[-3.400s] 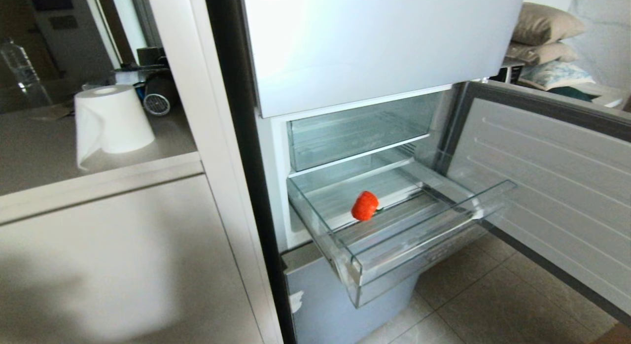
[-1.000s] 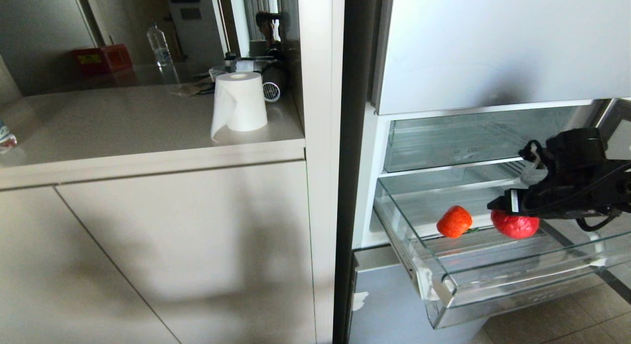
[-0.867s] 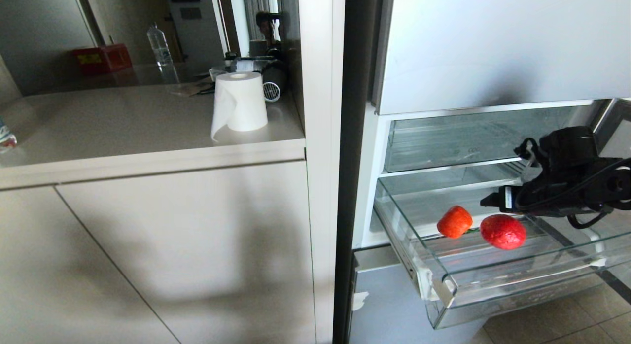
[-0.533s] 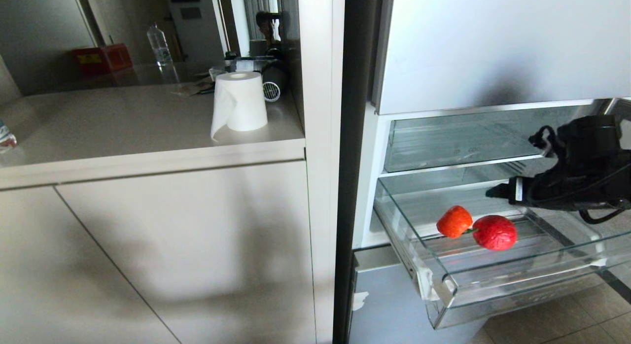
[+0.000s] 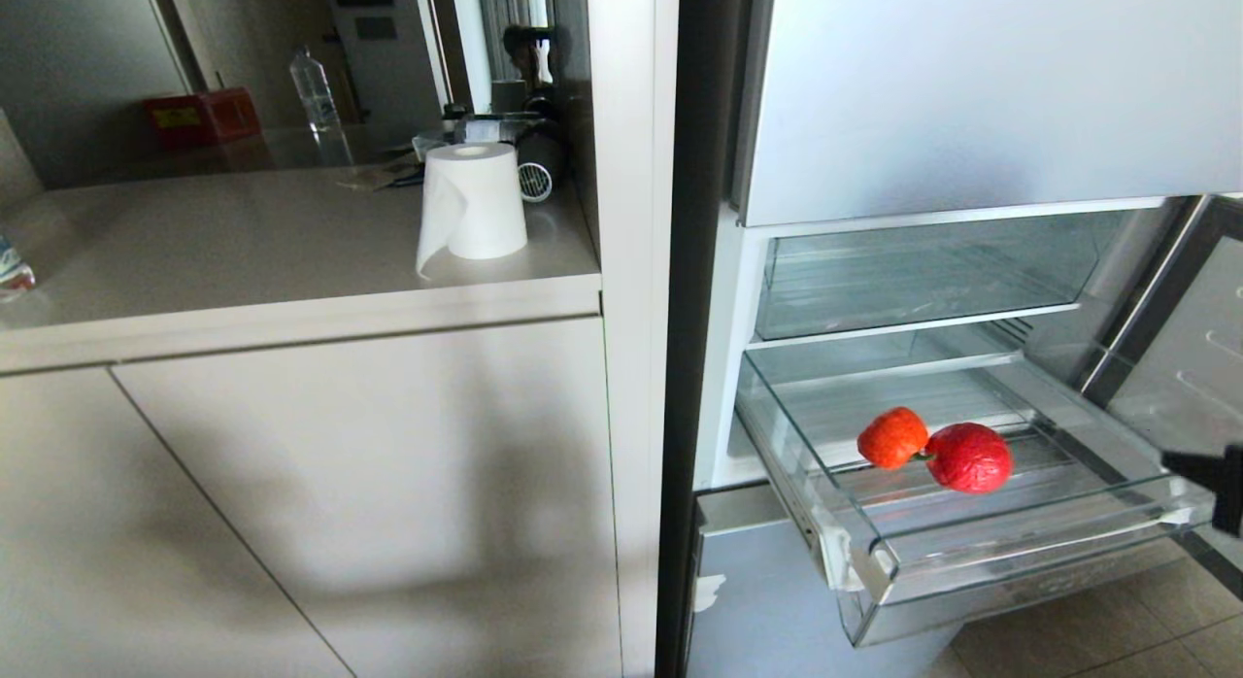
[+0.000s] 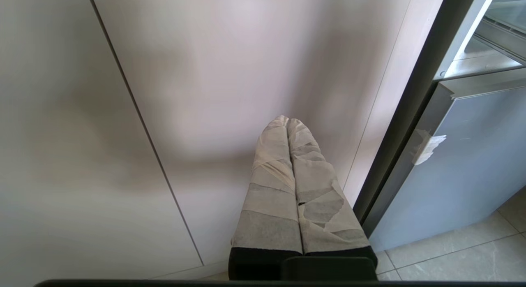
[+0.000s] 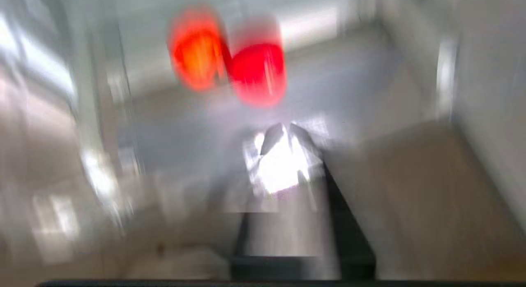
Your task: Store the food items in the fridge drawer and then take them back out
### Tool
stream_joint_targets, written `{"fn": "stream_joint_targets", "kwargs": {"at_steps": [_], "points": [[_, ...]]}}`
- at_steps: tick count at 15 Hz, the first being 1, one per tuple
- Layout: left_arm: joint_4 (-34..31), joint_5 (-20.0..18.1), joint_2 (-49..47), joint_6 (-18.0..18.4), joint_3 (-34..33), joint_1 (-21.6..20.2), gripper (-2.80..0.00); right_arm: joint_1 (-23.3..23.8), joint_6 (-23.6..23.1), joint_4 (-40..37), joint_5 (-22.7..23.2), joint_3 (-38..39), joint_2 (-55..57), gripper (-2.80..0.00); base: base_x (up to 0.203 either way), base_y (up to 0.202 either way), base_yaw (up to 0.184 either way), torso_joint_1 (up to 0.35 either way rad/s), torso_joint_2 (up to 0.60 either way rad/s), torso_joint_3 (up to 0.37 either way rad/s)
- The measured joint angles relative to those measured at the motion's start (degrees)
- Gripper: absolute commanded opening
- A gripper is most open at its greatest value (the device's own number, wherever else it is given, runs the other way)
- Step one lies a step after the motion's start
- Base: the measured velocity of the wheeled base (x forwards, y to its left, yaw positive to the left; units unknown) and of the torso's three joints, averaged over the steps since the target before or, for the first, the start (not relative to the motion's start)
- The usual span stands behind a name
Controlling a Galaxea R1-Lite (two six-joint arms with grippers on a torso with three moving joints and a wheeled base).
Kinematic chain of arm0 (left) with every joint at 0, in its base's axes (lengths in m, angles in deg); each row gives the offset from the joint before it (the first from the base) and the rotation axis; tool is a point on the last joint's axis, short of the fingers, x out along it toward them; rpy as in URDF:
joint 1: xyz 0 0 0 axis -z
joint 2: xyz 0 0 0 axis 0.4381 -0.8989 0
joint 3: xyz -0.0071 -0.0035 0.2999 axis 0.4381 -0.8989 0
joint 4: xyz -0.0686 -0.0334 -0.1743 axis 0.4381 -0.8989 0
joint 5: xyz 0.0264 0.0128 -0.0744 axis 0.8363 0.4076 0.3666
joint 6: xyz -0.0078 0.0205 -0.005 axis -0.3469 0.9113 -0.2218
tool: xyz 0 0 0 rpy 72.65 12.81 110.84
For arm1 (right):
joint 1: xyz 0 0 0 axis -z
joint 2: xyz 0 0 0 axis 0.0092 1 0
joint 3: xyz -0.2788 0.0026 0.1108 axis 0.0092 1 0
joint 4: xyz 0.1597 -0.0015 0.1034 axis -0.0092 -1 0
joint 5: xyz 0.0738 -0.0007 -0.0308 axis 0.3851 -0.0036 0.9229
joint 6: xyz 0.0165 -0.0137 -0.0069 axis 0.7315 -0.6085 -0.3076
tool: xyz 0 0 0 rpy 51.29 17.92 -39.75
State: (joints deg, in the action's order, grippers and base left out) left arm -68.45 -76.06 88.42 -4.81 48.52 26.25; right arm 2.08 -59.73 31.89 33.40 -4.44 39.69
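Two food items lie side by side, touching, on the ribbed floor of the pulled-out clear fridge drawer (image 5: 1020, 552): an orange-red ribbed ball (image 5: 893, 437) and a darker red ball (image 5: 968, 457). In the right wrist view both appear as blurred shapes, the orange one (image 7: 197, 52) and the red one (image 7: 257, 73), ahead of my right gripper (image 7: 283, 128), which is shut and empty, clear of them. Only a black part of my right arm (image 5: 1214, 476) shows at the head view's right edge, beside the drawer's front corner. My left gripper (image 6: 287, 120) is shut and empty, parked facing a cabinet door.
Above the drawer sits another clear bin (image 5: 923, 275). The open fridge door (image 5: 1190, 367) stands at the right, and a silver-blue panel (image 5: 767, 600) is below the drawer. On the counter (image 5: 291, 241) at the left stand a paper roll (image 5: 473, 202) and a water bottle (image 5: 314, 81).
My right gripper let go of the red ball, which dropped into the drawer and rolled against the orange one. The gripper then drew back right and down, out of the drawer, and shut.
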Motion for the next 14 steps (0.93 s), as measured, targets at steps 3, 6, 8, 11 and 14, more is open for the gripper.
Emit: {"fn": "stream_joint_targets", "kwargs": {"at_steps": [3, 6, 8, 11, 14], "points": [[0.0, 0.0, 0.0, 0.0, 0.0, 0.0, -2.8, -0.3, -0.2, -3.0, -1.4, 12.5, -7.4, -2.8, 0.0, 0.0, 0.0, 0.0, 0.0, 0.0], [0.0, 0.0, 0.0, 0.0, 0.0, 0.0, -2.8, -1.0, -0.1, -3.1, 0.8, 14.6, -5.0, -2.8, 0.0, 0.0, 0.0, 0.0, 0.0, 0.0], [0.0, 0.0, 0.0, 0.0, 0.0, 0.0, -2.8, -1.3, -0.2, -2.7, 3.5, 12.5, 0.5, -2.8, 0.0, 0.0, 0.0, 0.0, 0.0, 0.0], [0.0, 0.0, 0.0, 0.0, 0.0, 0.0, -2.8, -1.5, -0.2, 0.8, 5.3, 7.4, 12.3, -2.8, 0.0, 0.0, 0.0, 0.0, 0.0, 0.0], [0.0, 0.0, 0.0, 0.0, 0.0, 0.0, -2.8, -1.5, 0.0, 6.4, 6.4, -0.8, 26.1, -2.8, 0.0, 0.0, 0.0, 0.0, 0.0, 0.0]]}}
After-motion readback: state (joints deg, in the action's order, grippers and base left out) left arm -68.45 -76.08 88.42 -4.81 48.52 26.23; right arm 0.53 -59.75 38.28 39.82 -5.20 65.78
